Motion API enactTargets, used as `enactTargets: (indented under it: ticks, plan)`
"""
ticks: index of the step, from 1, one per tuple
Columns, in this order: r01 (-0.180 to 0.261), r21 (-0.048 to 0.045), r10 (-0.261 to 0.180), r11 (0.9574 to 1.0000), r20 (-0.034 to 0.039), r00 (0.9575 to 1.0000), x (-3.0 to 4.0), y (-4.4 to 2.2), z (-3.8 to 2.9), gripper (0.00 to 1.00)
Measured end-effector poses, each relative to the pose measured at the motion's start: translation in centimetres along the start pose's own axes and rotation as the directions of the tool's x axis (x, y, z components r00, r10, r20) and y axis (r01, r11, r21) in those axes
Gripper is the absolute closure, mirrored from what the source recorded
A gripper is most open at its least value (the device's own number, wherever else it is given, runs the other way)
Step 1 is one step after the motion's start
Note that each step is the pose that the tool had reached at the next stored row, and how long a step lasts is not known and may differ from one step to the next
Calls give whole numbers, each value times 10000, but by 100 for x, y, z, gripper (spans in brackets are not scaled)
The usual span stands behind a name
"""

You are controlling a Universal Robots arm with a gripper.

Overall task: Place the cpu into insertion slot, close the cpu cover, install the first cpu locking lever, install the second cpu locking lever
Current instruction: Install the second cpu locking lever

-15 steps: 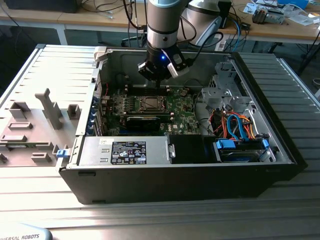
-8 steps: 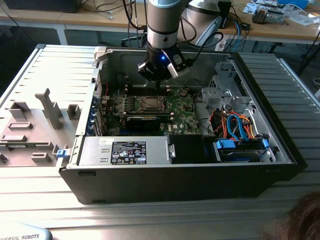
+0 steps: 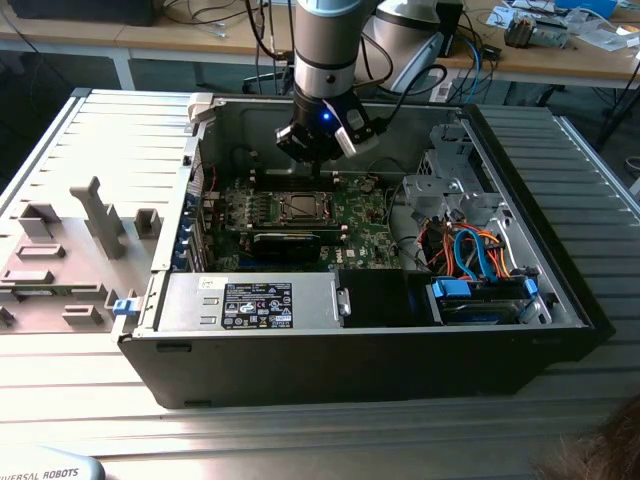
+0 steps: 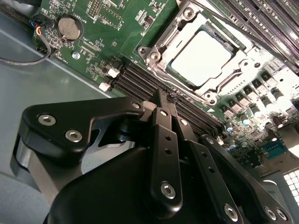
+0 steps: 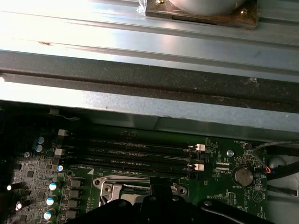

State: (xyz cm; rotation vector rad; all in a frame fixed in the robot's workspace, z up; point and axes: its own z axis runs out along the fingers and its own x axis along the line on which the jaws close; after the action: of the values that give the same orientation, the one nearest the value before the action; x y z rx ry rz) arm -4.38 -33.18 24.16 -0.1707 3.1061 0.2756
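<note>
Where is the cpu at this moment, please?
The cpu lies in the insertion slot under the cpu cover, beside the memory slots, in the second wrist view.

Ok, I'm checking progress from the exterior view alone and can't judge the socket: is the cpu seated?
Observer: Yes. In the second wrist view the cpu lies silver side up in the insertion slot.
Operator: And the cover?
Observer: The cpu cover appears to be down, framing the chip.
Operator: The gripper?
Observer: The gripper has its fingers together, with its tip by the memory slots beside the socket.
</note>
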Motion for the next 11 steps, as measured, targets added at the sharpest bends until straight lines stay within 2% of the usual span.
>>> enactTargets:
  ticks: [11]
  plan:
    - [-1,-1,1,10000,0,10000,3,-30,-5,89]
